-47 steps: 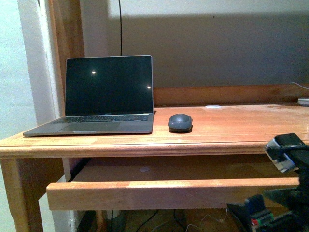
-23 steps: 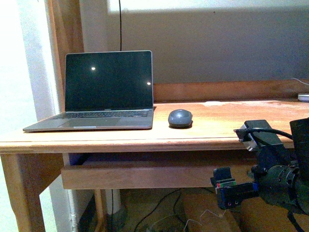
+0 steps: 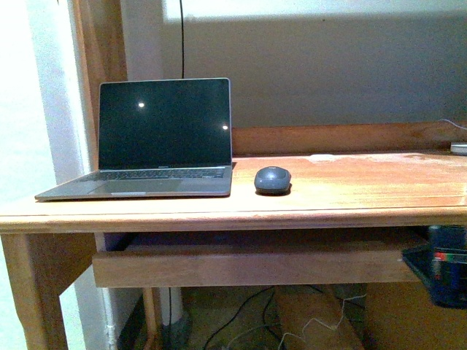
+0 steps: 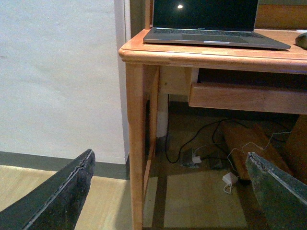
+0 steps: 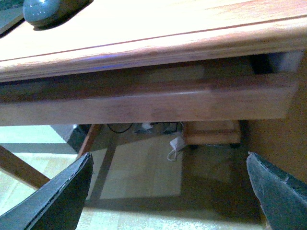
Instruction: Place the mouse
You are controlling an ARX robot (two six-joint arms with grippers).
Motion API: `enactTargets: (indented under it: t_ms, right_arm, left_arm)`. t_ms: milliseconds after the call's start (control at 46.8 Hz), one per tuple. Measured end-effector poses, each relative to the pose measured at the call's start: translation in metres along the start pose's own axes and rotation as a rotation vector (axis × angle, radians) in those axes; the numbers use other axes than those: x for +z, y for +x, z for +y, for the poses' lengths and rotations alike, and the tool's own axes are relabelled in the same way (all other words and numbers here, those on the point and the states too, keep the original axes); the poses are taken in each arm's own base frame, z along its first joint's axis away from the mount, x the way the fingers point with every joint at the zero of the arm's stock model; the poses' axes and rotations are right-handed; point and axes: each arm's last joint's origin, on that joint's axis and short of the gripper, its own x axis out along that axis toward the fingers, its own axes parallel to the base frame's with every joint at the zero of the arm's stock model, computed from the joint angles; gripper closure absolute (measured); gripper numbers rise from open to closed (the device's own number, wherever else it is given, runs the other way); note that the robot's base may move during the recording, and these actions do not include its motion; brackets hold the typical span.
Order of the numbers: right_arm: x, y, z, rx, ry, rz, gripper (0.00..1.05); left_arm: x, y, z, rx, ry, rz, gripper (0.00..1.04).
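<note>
We see the mouse (image 3: 272, 179) lying on the wooden desk (image 3: 365, 186), just beside the right edge of the open laptop (image 3: 157, 142) and not touching it. Its screen is dark. Nothing holds the mouse, and neither arm is over the desk.

Our right gripper (image 5: 170, 191) hangs low, below the desk edge and in front of the pull-out shelf (image 3: 248, 266); in the front view only a dark piece of that arm shows at the lower right. Its fingers (image 5: 53, 201) stand wide apart with nothing between them. Our left gripper (image 4: 170, 191) is lower still, off the desk's left corner near the leg (image 4: 135, 143), fingers (image 4: 57, 196) likewise spread and empty — only floor and cables (image 4: 206, 153) show in the gap.

We judge that the mouse has already been set down, so the placing itself looks done and we are in the parked stage after release. If the mouse is meant to sit elsewhere, the next move calls for raising the right arm above the desk edge and coming down over the mouse with the fingers spread — clear of the laptop.
</note>
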Motion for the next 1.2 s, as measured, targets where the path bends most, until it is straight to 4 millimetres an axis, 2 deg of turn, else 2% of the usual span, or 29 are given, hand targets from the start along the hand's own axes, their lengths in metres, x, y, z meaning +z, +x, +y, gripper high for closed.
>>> enactTargets:
  t_ms: [149,214,299,448,598,641,705,790,918,1153,1196]
  right_arm:
    - [-0.006,-0.051,-0.004,0.001,0.064,-0.016,0.07]
    - [-0.013,-0.070,-0.002,0.022,0.102,0.000,0.07]
    - [-0.031,-0.106,0.005,0.059,0.156,0.022,0.07]
    - [-0.049,-0.136,0.017,0.173,0.185,0.001,0.07]
    - [-0.069,-0.147,0.017,0.186,0.218,-0.020,0.09]
    - [-0.074,-0.150,0.017,0.076,0.147,-0.106,0.15]
    - [-0.070,-0.156,0.016,-0.082,0.042,-0.218,0.25]
    - [-0.067,-0.162,0.009,-0.221,-0.047,-0.277,0.39]
    - [-0.067,-0.163,0.003,-0.245,-0.125,-0.263,0.61]
    - [-0.066,-0.166,-0.007,-0.220,-0.158,-0.256,1.01]
    - [-0.066,-0.167,-0.010,-0.237,-0.160,-0.258,1.02]
  left_arm:
    - [0.000,0.000,0.000,0.000,0.000,0.000,0.08]
    - [0.000,0.000,0.000,0.000,0.000,0.000,0.08]
    - [0.000,0.000,0.000,0.000,0.000,0.000,0.08]
    - [0.000,0.000,0.000,0.000,0.000,0.000,0.08]
    - [0.000,0.000,0.000,0.000,0.000,0.000,0.08]
    - [0.000,0.000,0.000,0.000,0.000,0.000,0.08]
    - [0.000,0.000,0.000,0.002,0.000,0.000,0.08]
    - [0.000,0.000,0.000,0.002,0.000,0.000,0.08]
    - [0.000,0.000,0.000,0.001,0.000,0.000,0.08]
    - [0.000,0.000,0.000,0.001,0.000,0.000,0.08]
    - [0.000,0.000,0.000,0.000,0.001,0.000,0.08]
